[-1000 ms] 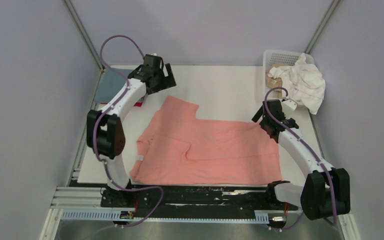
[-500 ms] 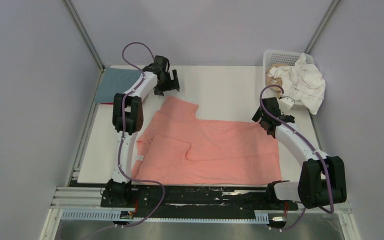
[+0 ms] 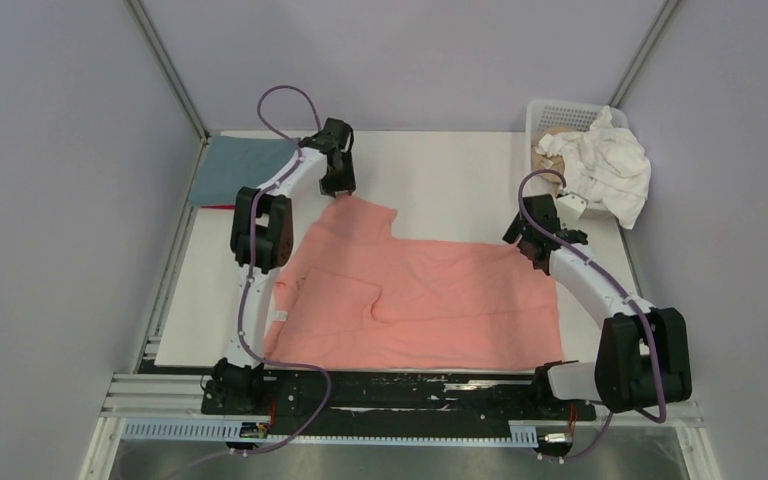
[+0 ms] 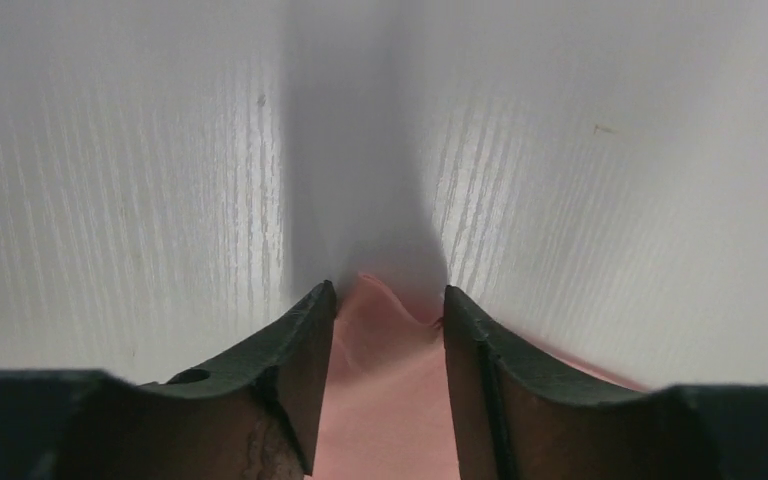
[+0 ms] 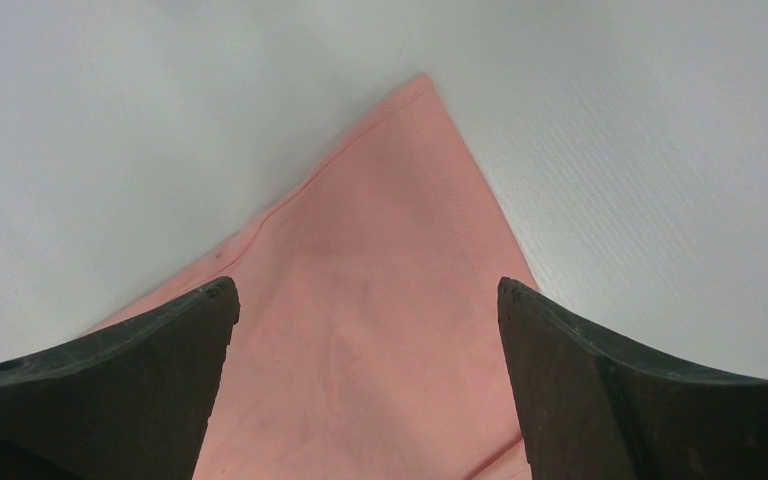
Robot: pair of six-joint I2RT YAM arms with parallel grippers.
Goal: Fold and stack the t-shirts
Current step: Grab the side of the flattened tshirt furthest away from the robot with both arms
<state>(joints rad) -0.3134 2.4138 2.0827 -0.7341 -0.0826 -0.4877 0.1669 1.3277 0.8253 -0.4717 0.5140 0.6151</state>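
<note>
A salmon pink t-shirt (image 3: 430, 295) lies spread on the white table (image 3: 440, 175). My left gripper (image 3: 338, 188) points down at its far left sleeve tip. In the left wrist view the gripper (image 4: 385, 292) has narrowed jaws that still stand apart, with the puckered sleeve tip (image 4: 385, 330) between them. My right gripper (image 3: 530, 248) stands wide open over the shirt's far right corner (image 5: 400, 220), one finger on each side of it (image 5: 368, 285). A folded grey-blue t-shirt (image 3: 235, 157) lies at the far left. A white t-shirt (image 3: 610, 165) and a tan one (image 3: 552, 150) sit in the basket.
The white lattice basket (image 3: 550, 110) stands at the far right corner of the table. A red sliver (image 3: 218, 206) shows beside the grey-blue shirt. Grey walls close in on both sides, and the black rail (image 3: 400, 390) with the arm bases runs along the near edge.
My left arm has swung right and down from near the grey-blue shirt onto the pink sleeve tip, and its jaws have narrowed. The right gripper has barely moved.
</note>
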